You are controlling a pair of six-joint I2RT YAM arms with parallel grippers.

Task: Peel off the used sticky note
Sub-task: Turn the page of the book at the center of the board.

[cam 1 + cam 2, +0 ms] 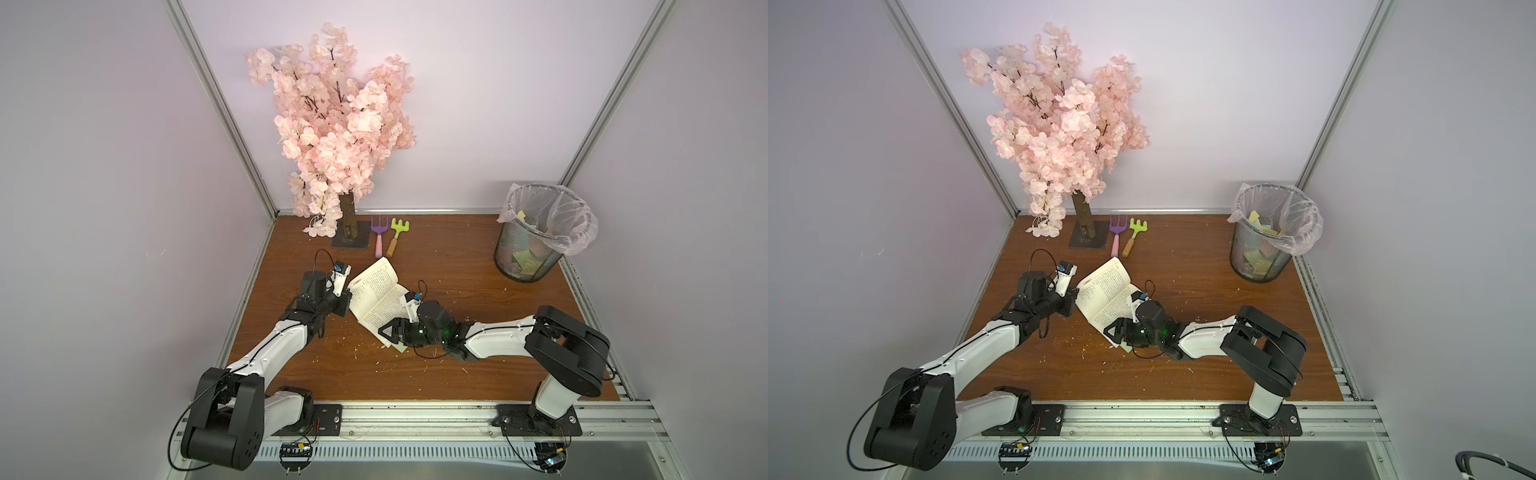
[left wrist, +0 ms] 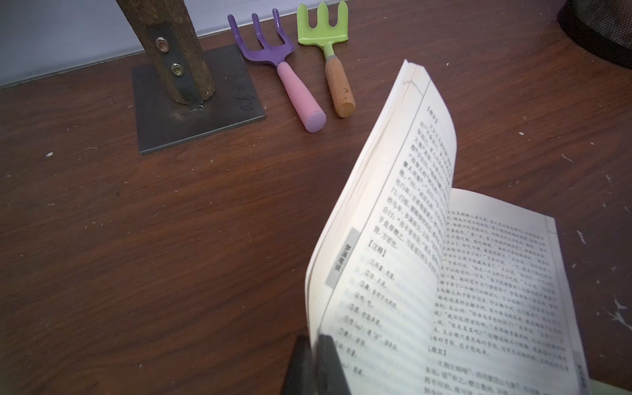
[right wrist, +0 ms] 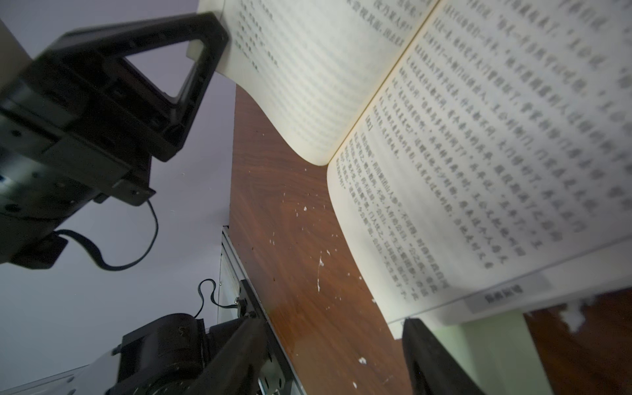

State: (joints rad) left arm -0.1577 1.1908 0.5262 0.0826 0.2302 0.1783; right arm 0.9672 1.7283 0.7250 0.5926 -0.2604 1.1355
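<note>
1. Centrally, an open book (image 1: 374,297) lies at an angle on the brown wooden table (image 1: 457,365), between the two arms, with its printed pages facing up.
2. Left gripper (image 1: 347,297): closed on the outer edge of the book's left-hand block of pages. That block is held raised and bowed off the table. In the left wrist view the two dark fingers (image 2: 328,362) pinch this edge.
3. Right gripper (image 1: 395,337): low over the table at the book's corner nearest the robot. In the right wrist view its fingers (image 3: 431,359) stand apart, with bare table between them and nothing clamped.
4. Sticky note (image 3: 496,345): pale green, tucked under the lower edge of the right-hand page with a strip showing beyond it. One finger of the right gripper overlaps the note's side in that view; whether it touches cannot be told. In both top views a pale corner of the note shows just beside the right gripper.
5. Back of the table: an artificial pink blossom tree (image 1: 340,124) stands on a dark metal plate. Just beside the plate lie a purple hand fork (image 1: 379,235) and a green hand rake (image 1: 398,235), side by side.
6. Far right corner: a black mesh waste bin (image 1: 528,266) with a clear plastic liner stands well apart from the book. It holds coloured paper pieces.
7. Small white flecks are scattered over the table surface.
</note>
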